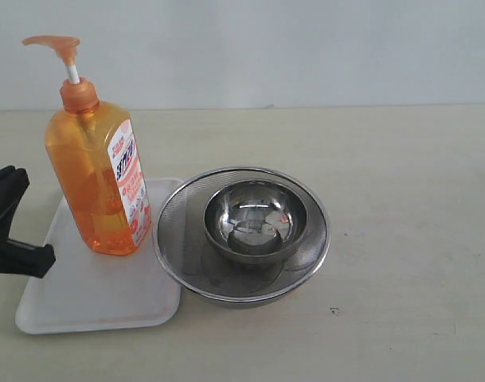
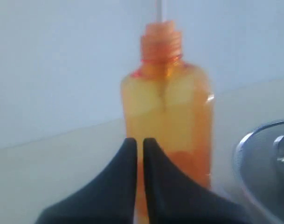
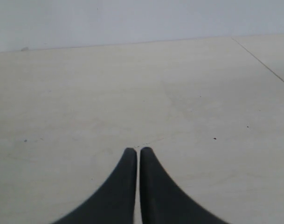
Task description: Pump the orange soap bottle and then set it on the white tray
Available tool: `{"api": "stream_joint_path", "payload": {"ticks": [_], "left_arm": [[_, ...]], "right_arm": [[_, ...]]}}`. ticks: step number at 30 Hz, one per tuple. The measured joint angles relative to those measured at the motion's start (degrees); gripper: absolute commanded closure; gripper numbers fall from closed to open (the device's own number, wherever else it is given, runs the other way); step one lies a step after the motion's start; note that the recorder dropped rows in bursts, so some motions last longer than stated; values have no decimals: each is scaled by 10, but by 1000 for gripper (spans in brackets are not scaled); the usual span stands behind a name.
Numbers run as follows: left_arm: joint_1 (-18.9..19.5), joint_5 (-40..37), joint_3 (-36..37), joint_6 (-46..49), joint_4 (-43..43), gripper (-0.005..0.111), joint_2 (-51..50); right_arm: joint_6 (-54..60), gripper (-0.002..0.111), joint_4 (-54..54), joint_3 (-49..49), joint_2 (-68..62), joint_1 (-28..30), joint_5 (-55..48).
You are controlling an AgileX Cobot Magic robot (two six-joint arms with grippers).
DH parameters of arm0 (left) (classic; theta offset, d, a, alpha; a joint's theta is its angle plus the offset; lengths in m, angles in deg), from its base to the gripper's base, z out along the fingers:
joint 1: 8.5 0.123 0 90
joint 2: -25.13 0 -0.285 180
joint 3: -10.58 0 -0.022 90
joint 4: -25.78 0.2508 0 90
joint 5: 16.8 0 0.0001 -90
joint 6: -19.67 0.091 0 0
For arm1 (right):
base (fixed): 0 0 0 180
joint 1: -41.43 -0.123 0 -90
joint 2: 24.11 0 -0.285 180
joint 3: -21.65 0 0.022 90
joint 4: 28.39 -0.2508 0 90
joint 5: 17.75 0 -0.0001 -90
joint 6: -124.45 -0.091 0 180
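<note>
Beige tabletop (image 1: 401,199), pale wall behind. My left gripper (image 2: 139,141) is clenched on nothing, at the frame's left edge by the white tray (image 1: 91,294), apart from the orange soap bottle (image 1: 95,183). Bottle stands upright on that tray, left of centre. My right gripper (image 3: 138,150) is clenched too, empty, only tabletop ahead. Steel bowl (image 1: 256,219) sits inside the mesh strainer (image 1: 178,231), right against the tray's right edge.

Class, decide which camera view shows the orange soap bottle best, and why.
The exterior view: the orange soap bottle shows whole, pump to base, on the white tray. The left wrist view gives only its blurred body and neck behind the left hand. The right wrist view shows none of it.
</note>
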Motion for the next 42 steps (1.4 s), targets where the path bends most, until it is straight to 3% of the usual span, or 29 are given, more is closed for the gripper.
{"api": "stream_joint_path", "payload": {"ticks": [6, 10, 14, 20, 23, 27, 33, 36, 42], "left_arm": [[0, -8, 18, -108, 124, 102, 123], [0, -68, 18, -210, 208, 102, 192], [0, -109, 19, -316, 369, 102, 252], [0, -117, 19, -356, 598, 102, 305], [0, -107, 20, -365, 667, 102, 315], [0, -64, 20, -393, 688, 102, 320], [0, -29, 20, -478, 597, 102, 320], [23, -30, 20, -481, 594, 102, 361], [89, -202, 20, -610, 636, 102, 525]], "right_arm": [[0, 108, 0, 0, 0, 0, 0], [0, 108, 0, 0, 0, 0, 0], [0, 108, 0, 0, 0, 0, 0], [0, 108, 0, 0, 0, 0, 0], [0, 108, 0, 0, 0, 0, 0], [0, 108, 0, 0, 0, 0, 0], [0, 108, 0, 0, 0, 0, 0], [0, 108, 0, 0, 0, 0, 0], [0, 108, 0, 0, 0, 0, 0]]}}
